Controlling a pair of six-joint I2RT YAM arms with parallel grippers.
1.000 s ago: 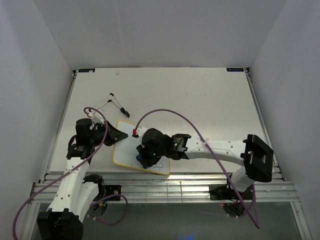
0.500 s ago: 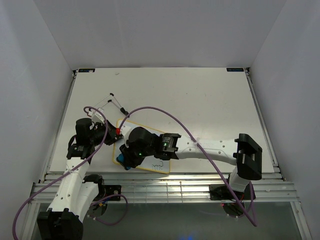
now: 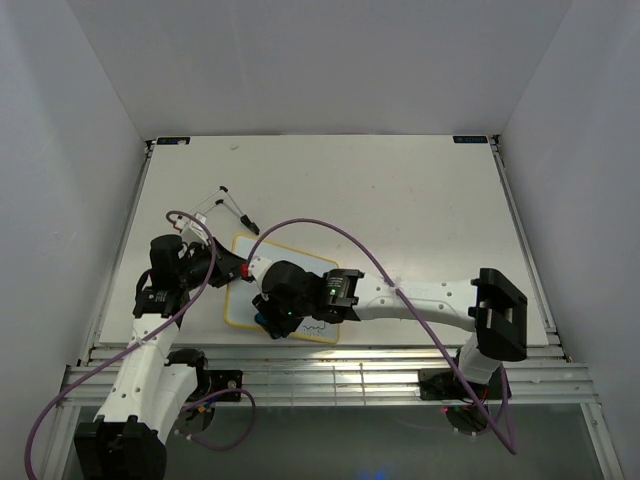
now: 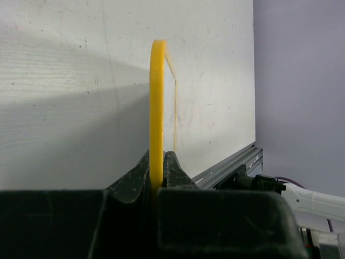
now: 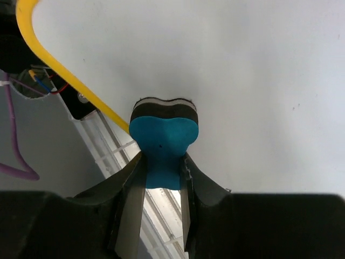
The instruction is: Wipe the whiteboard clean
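Observation:
The whiteboard (image 3: 243, 300), white with a thin yellow rim, is held up off the table, tilted, by the left gripper. A black scribble (image 3: 316, 327) remains near its front right corner. My left gripper (image 3: 232, 272) is shut on the board's left edge; in the left wrist view the yellow rim (image 4: 157, 108) runs up from between its pads (image 4: 158, 156). My right gripper (image 5: 161, 162) is shut on a blue eraser (image 5: 163, 137), whose dark felt side presses on the white surface near the board's front left edge (image 3: 263, 320).
A thin white-and-black object (image 3: 236, 208) lies on the table just beyond the board. An aluminium rail (image 3: 400, 365) runs along the table's near edge. The right arm (image 3: 420, 298) stretches low across the board from the right.
The right gripper swept the eraser left across the board's front part, then came back a little to the right. The left gripper kept its hold on the rim.

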